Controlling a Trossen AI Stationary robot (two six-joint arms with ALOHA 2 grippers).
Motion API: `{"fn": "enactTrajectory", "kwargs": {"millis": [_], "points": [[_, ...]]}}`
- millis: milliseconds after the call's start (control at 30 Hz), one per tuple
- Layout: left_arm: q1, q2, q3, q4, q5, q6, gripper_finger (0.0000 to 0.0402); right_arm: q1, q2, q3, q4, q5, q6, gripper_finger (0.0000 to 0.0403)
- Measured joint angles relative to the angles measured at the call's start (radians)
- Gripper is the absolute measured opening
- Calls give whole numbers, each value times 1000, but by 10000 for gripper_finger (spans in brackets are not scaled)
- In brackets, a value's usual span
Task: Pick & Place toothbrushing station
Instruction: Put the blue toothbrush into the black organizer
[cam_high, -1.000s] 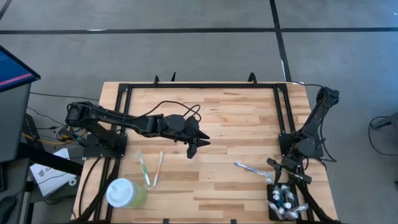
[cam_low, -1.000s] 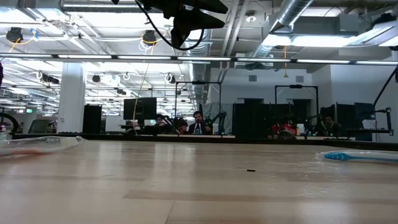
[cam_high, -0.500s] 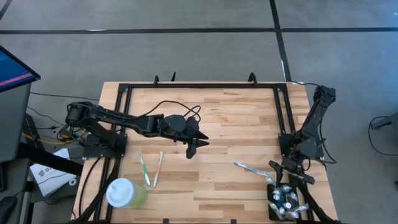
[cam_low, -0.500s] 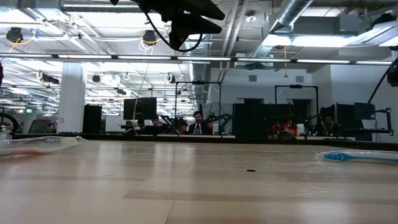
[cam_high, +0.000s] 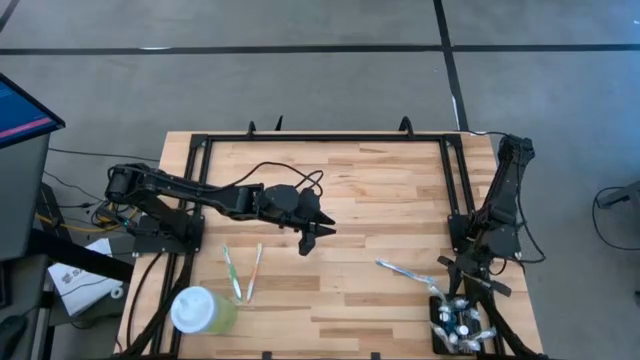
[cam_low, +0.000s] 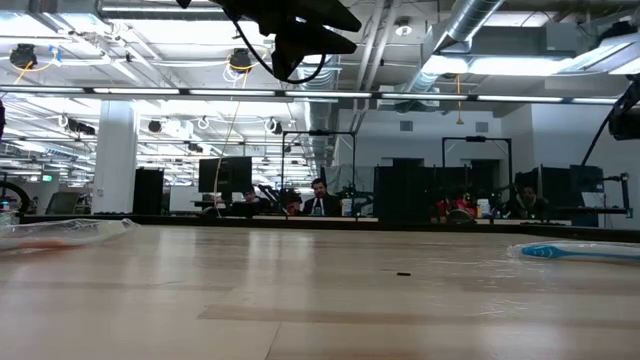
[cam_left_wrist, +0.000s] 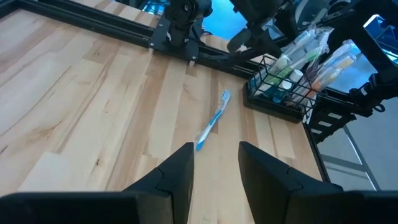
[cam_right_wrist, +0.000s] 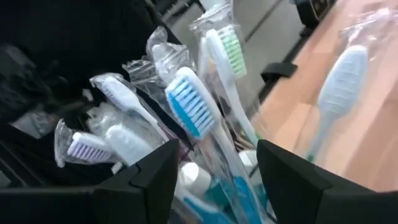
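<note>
Two grippers, none holding

My right gripper (cam_high: 466, 288) hangs spread apart, empty, just above the toothbrushing station (cam_high: 456, 325) at the table's near right corner. My left gripper (cam_high: 310, 237) hovers mid-table, fingers parted, empty.

Black toothbrushing station (cam_high: 455, 325), blue toothbrush (cam_left_wrist: 212, 121)

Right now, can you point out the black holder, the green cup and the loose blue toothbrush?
Holder (cam_high: 455, 327): high view, on its wire rim at the table's near right corner.
Cup (cam_high: 196, 309): high view, on its white lid.
Toothbrush (cam_left_wrist: 211, 122): left wrist view, on the middle of its blue handle.
</note>
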Motion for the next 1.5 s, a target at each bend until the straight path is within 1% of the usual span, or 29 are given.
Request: {"fn": "enactTrajectory", "kwargs": {"millis": [233,467,700,800,867,967,1033,1133,1167,1267,1400,1500], "points": [[-1,0,0,0,0,0,121,3,0,114,-244,1,71,210],[-1,0,0,2,0,-6,121,3,0,212,-468,1,163,199],[-1,0,0,11,-3,-114,121,2,0,337,-700,19,250,181],[-1,0,0,16,-13,-142,121,2,0,395,-755,42,263,169],[-1,0,0,22,-24,-156,121,2,0,425,-742,54,260,157],[-3,0,0,42,-35,-166,121,2,0,451,-611,55,233,126],[-7,0,1,57,-49,-167,121,0,0,455,-490,68,247,93],[-8,0,1,67,-61,-166,121,0,23,455,-383,114,371,27],[-8,0,1,74,-61,-166,121,0,39,455,-359,129,406,14],[-8,0,1,98,-61,-191,121,0,108,455,-297,166,527,15],[-8,0,1,128,-79,-256,121,2,212,453,-250,161,656,3],[-9,0,1,155,-79,-279,121,4,279,453,-226,151,748,4]]}}
